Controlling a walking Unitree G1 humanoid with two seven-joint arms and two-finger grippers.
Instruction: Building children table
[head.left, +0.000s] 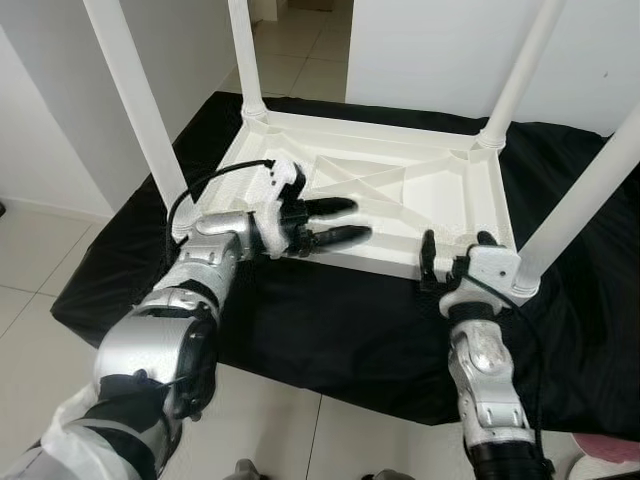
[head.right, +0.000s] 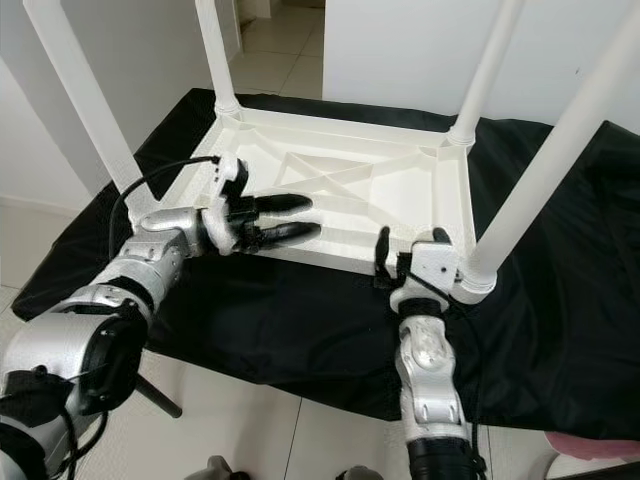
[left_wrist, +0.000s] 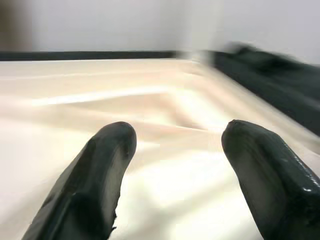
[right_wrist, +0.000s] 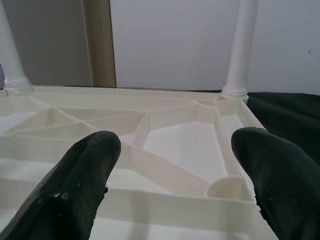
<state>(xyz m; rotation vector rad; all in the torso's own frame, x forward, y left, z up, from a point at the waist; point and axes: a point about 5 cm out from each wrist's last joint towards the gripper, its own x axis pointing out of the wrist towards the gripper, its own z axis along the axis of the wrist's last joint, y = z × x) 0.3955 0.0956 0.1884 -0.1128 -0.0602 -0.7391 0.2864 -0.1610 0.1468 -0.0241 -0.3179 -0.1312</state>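
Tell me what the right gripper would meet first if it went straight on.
Probably nothing close by: the right gripper points its open black fingers level over the near rim of the upturned white plastic table top, close beside the near right leg.

Upturned table (head.left: 400, 190) on black-draped counter (head.left: 330, 330): four upright legs (head.left: 135, 100) fence the corners. Open passage between them, above ribbed underside. Left gripper (head.left: 345, 222) reaches in there; clearance beneath it probably slight, wrist view blurred.
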